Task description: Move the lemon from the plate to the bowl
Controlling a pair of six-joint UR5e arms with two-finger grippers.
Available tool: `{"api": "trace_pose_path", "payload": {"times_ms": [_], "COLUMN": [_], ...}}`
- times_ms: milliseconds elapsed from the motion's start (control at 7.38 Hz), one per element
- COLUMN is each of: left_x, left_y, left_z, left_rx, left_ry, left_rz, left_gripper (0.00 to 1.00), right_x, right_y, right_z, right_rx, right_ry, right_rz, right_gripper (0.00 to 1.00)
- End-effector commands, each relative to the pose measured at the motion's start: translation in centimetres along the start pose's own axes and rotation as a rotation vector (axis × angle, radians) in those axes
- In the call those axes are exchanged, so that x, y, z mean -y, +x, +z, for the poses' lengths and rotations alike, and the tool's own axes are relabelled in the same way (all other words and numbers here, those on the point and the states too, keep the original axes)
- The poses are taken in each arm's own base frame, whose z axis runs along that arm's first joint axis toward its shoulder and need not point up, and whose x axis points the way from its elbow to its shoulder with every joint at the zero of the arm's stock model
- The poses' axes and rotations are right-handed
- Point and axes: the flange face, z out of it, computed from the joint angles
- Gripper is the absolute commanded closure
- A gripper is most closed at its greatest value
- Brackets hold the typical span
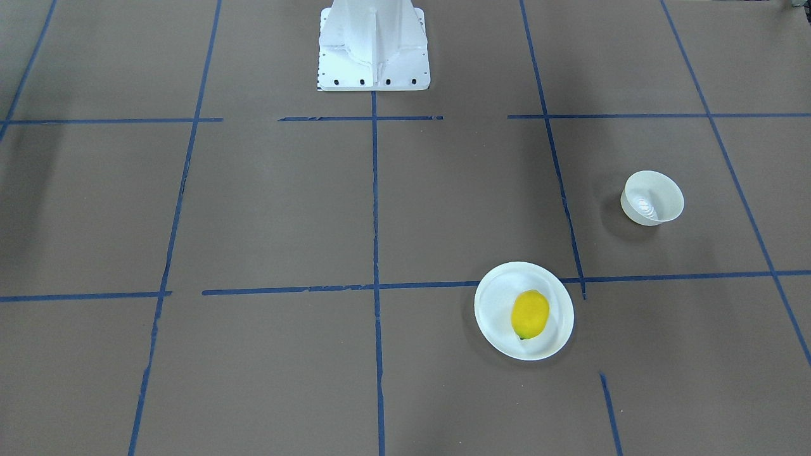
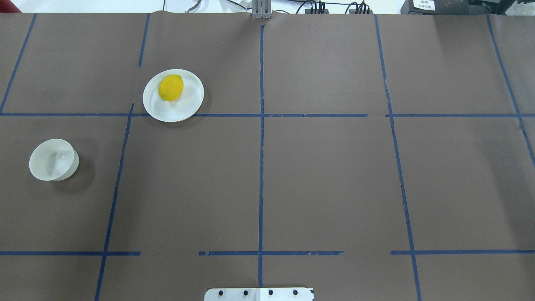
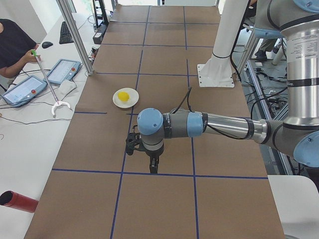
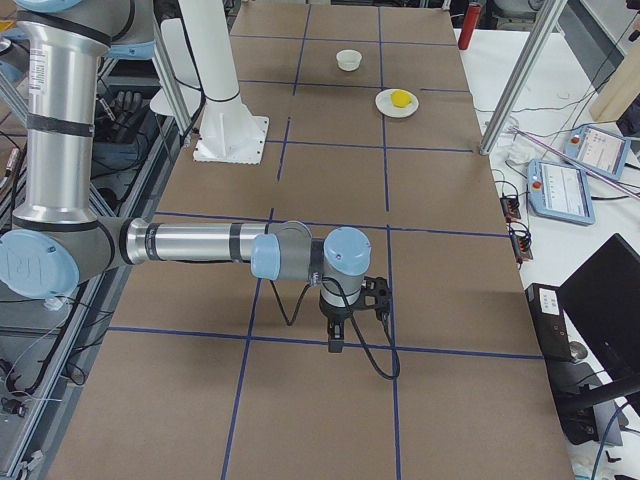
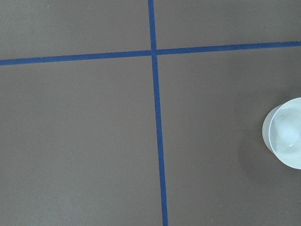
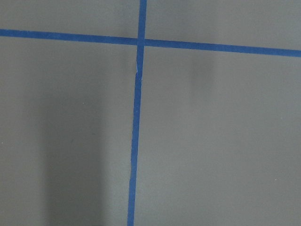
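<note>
The yellow lemon lies on the flat white plate, far from the robot's base on its left side; both also show in the overhead view, lemon on plate. The small deep white bowl stands empty further to the robot's left, nearer the robot, and shows at the right edge of the left wrist view. My left gripper and right gripper show only in the side views, high above the table, apart from everything. I cannot tell whether they are open or shut.
The white robot base stands at the table's near middle. Brown paper with blue tape lines covers the table. Tablets, a grabber tool and a metal post are along the operators' side table.
</note>
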Motion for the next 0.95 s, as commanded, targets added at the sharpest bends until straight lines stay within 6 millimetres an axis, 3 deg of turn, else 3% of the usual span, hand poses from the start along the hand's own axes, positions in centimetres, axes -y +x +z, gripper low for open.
{"api": "trace_pose_path", "payload": {"times_ms": [0, 135, 271, 542, 677, 812], "left_x": [1.7, 2.7, 3.8, 5.8, 8.2, 10.1], "left_y": [3.8, 8.2, 9.5, 14.4, 17.5, 22.9], "left_z": [3.1, 7.3, 8.0, 9.3, 8.4, 9.3], "left_rx": [-0.008, -0.017, -0.033, -0.067, -0.086, -0.108], "left_ry": [0.037, -0.018, 0.010, 0.017, 0.038, 0.021], "left_rz": [0.031, 0.029, -0.031, -0.081, -0.098, -0.099], "left_gripper": [0.00, 0.00, 0.00, 0.00, 0.00, 0.00], "right_x": [0.0, 0.0, 0.0, 0.0, 0.0, 0.0], "right_y": [0.0, 0.0, 0.0, 0.0, 0.0, 0.0], "right_z": [0.0, 0.0, 0.0, 0.0, 0.0, 0.0], "right_rx": [0.000, 0.000, 0.000, 0.000, 0.000, 0.000], "right_ry": [0.000, 0.000, 0.000, 0.000, 0.000, 0.000], "right_rz": [0.000, 0.000, 0.000, 0.000, 0.000, 0.000], "right_gripper": [0.00, 0.00, 0.00, 0.00, 0.00, 0.00]}}
